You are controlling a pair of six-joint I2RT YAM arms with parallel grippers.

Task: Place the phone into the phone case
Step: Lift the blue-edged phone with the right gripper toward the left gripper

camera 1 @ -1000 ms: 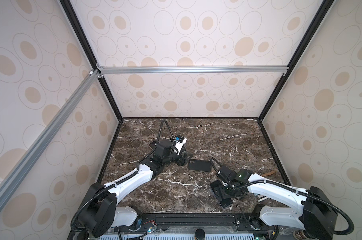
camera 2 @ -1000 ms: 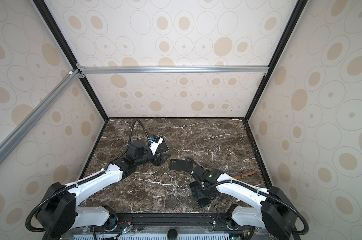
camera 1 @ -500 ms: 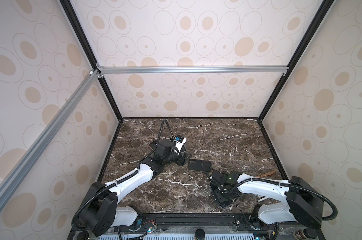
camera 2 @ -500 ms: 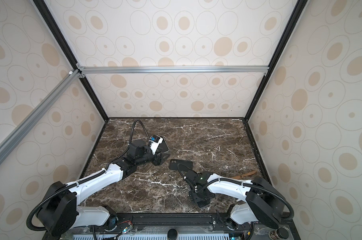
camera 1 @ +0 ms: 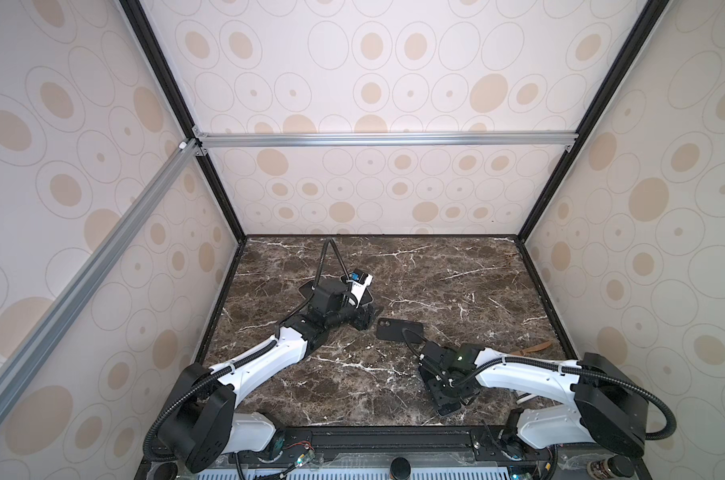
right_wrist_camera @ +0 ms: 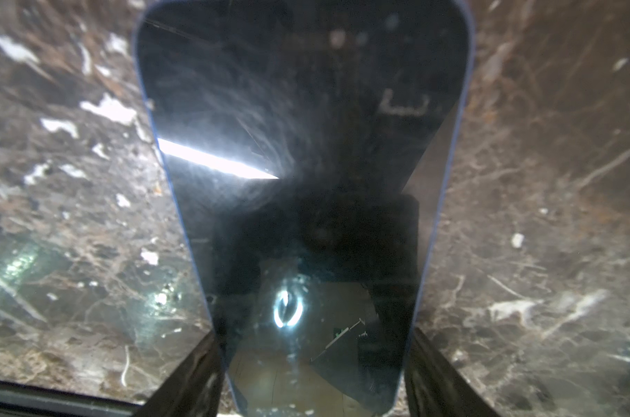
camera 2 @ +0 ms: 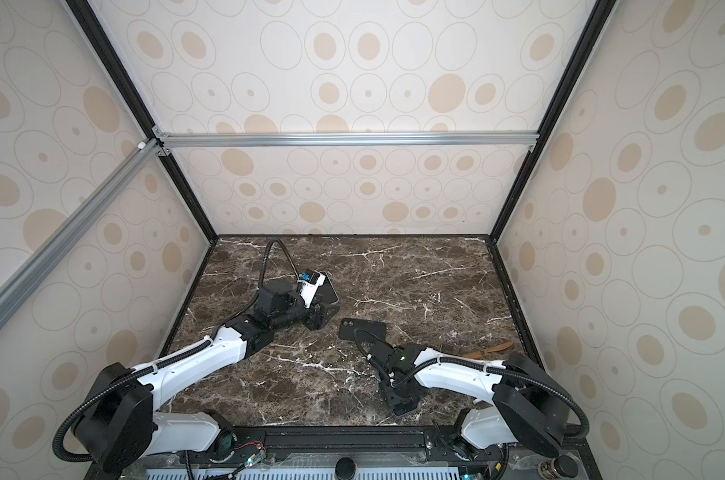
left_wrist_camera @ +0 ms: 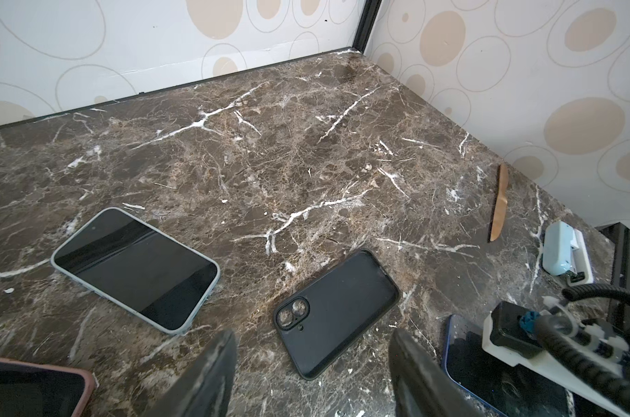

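Note:
The black phone case [left_wrist_camera: 337, 312] lies hollow side up on the marble, seen in both top views [camera 1: 400, 329] [camera 2: 362, 329]. My left gripper [left_wrist_camera: 311, 335] is open just short of it with nothing between its fingers; a top view shows it [camera 1: 367, 320] left of the case. The phone [right_wrist_camera: 306, 144], dark-screened with a blue rim, lies flat near the front edge. My right gripper [right_wrist_camera: 311, 361] stands over it [camera 1: 446, 399], and its fingers [right_wrist_camera: 198, 375] press against the phone's two long sides.
A second phone [left_wrist_camera: 136, 269] with a pale rim lies left of the case, and a pink-cased one [left_wrist_camera: 31, 390] nearer my left arm. A wooden stick [left_wrist_camera: 499, 202] and a small white device [left_wrist_camera: 562, 252] lie by the right wall.
My right gripper's fingers have closed in from wide open onto the phone's sides, and its arm shifted a little. The left arm and the case have not moved.

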